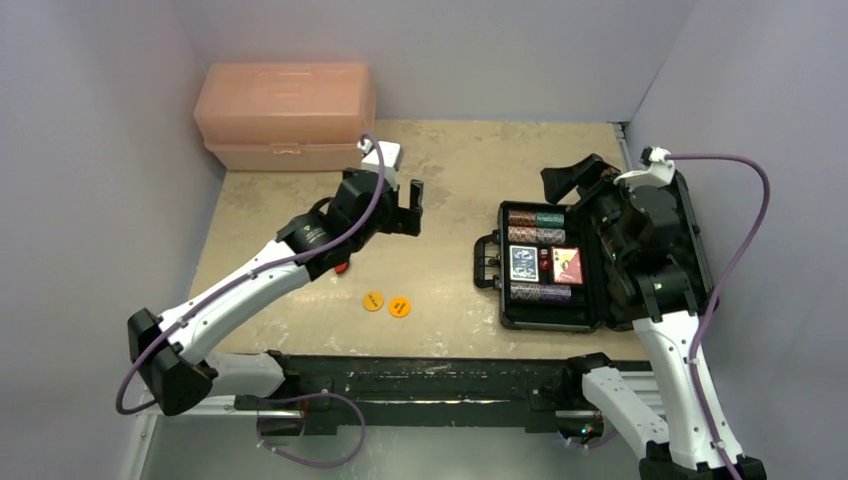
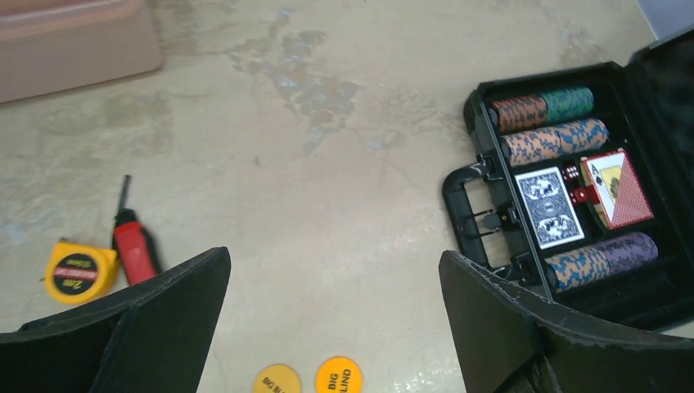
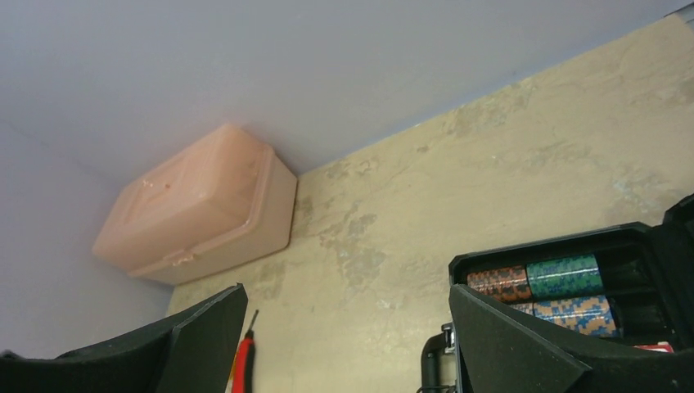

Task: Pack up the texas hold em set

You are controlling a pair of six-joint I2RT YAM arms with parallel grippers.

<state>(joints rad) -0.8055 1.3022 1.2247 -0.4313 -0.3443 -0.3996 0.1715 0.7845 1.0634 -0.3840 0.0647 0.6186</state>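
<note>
Both my jaws stand wide, empty; 2 orange discs (image 1: pixel 373 300) lie nearest my left arm, left of the case (image 1: pixel 503 290).

From overhead I see the open black hard case (image 1: pixel 550 321) on the right of the tan tabletop (image 1: pixel 450 170), its handle facing left. Inside, rows of striped poker chips (image 1: pixel 535 218) fill the far and near ends. Between them the blue card deck (image 1: pixel 524 263) lies left of the red card deck (image 1: pixel 567 264), with the red dice (image 2: pixel 579 195) between the two. The two orange discs (image 1: pixel 373 300) lie side by side on the table, left of the case. The peach plastic toolbox (image 1: pixel 285 115) stands in the far left corner. The red screwdriver lies just right of the yellow tape measure (image 2: pixel 79 272).
</note>
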